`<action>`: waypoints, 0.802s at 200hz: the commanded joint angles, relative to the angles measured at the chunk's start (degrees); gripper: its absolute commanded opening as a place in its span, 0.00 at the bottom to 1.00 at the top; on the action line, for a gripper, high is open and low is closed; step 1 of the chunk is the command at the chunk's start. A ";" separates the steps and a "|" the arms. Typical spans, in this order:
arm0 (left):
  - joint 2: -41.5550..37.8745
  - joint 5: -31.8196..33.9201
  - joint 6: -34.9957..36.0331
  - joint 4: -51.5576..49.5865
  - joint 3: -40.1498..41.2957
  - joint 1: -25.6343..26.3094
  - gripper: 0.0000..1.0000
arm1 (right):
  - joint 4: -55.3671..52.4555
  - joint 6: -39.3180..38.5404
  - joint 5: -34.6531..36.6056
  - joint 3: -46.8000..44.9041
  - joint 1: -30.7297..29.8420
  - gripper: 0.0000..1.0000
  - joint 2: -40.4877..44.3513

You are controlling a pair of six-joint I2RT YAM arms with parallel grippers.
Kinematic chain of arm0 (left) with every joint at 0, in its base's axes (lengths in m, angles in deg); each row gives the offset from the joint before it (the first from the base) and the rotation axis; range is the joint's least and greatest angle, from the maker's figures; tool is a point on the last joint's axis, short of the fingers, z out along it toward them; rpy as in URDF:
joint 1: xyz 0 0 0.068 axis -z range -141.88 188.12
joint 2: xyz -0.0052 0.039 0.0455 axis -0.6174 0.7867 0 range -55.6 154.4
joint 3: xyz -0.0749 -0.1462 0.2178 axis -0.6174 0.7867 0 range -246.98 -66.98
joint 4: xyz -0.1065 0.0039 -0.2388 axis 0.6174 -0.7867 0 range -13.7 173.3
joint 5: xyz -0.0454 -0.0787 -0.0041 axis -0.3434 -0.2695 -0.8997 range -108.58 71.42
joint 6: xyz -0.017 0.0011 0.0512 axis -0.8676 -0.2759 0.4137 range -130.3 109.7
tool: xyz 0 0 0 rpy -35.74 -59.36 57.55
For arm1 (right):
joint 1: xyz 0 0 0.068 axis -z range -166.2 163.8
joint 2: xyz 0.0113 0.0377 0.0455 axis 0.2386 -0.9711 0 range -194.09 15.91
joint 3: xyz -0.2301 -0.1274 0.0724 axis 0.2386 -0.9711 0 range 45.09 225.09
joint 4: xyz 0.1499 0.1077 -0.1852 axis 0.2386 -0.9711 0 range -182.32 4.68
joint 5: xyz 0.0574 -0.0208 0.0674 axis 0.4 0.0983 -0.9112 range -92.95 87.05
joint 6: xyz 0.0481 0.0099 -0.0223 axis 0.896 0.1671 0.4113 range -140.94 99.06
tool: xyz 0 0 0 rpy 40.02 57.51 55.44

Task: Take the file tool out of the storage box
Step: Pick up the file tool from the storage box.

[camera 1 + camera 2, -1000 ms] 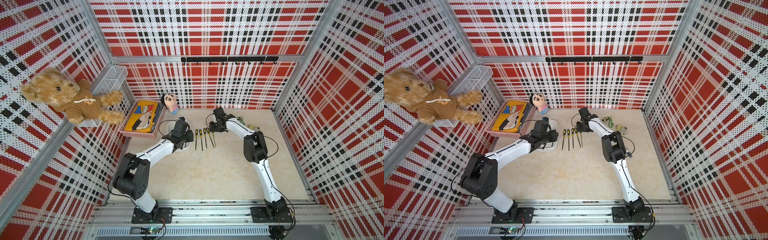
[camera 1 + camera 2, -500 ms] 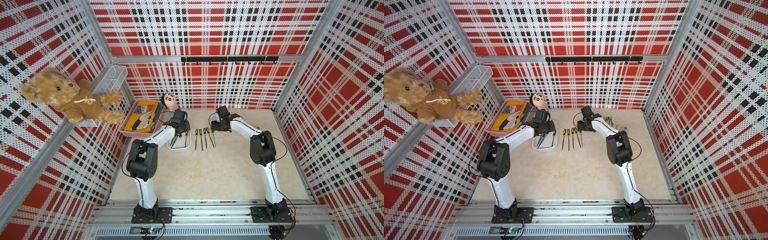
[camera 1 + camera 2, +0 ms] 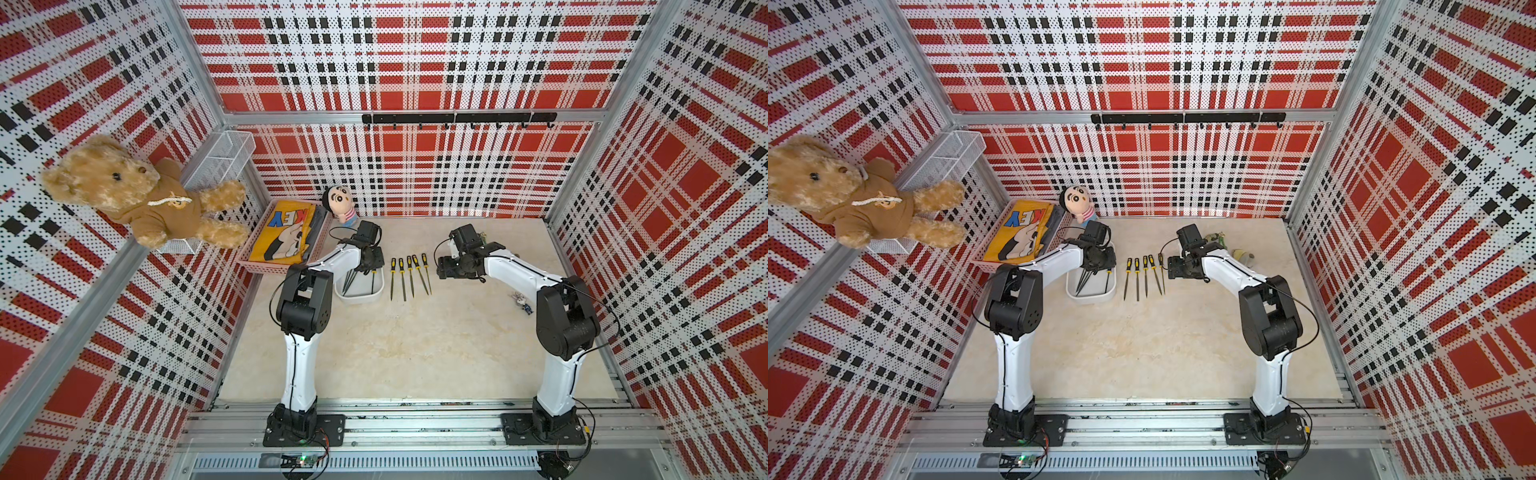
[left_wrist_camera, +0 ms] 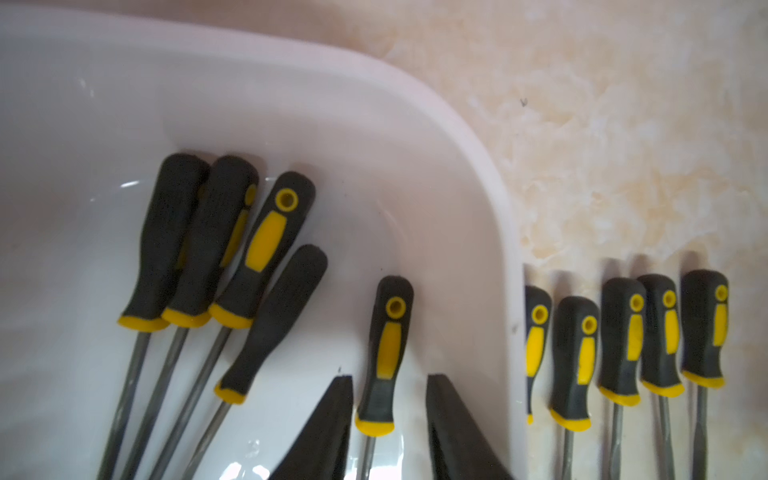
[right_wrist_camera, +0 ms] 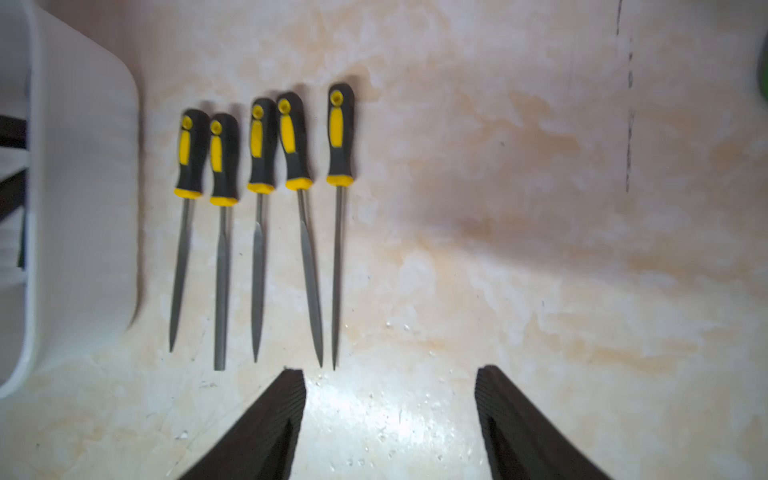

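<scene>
The storage box is a shallow white tub on the table's left side. Several black-and-yellow files lie in a bunch inside it. One file lies apart from them, and my left gripper is down in the box with a finger on each side of its handle, open with a gap showing. Several more files lie in a row on the table right of the box. My right gripper hangs open and empty just right of that row.
A pink basket with a yellow cloth stands left of the box, and a small doll stands behind it. A teddy bear sits in a wire basket on the left wall. Small objects lie near the right arm.
My left arm has folded back and brought its gripper down into the box around one file's handle, narrowing slightly. My right gripper has opened wider and drawn away from the row of files.
</scene>
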 commanded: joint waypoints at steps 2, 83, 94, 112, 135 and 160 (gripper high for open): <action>2.95 -0.70 0.53 -0.59 -1.80 0.14 0.37 | 1.63 0.16 -0.03 -1.01 0.33 0.73 1.91; 7.28 2.64 1.41 -3.02 -2.53 0.76 0.37 | 1.90 0.90 -1.60 -1.08 0.33 0.73 2.20; 7.24 3.60 1.43 -3.30 -2.20 0.76 0.33 | 1.84 1.00 -1.65 -1.36 0.34 0.73 2.28; 6.74 4.92 1.65 -3.52 -0.60 0.52 0.22 | 2.07 1.33 -1.88 -1.86 0.33 0.73 2.43; 5.35 6.09 1.87 -3.60 2.20 -0.20 0.04 | 2.50 1.66 -2.33 -2.50 0.33 0.73 2.62; 3.05 7.26 2.37 -3.65 2.88 -0.65 0.00 | 2.61 1.63 -2.59 -2.43 0.24 0.73 2.42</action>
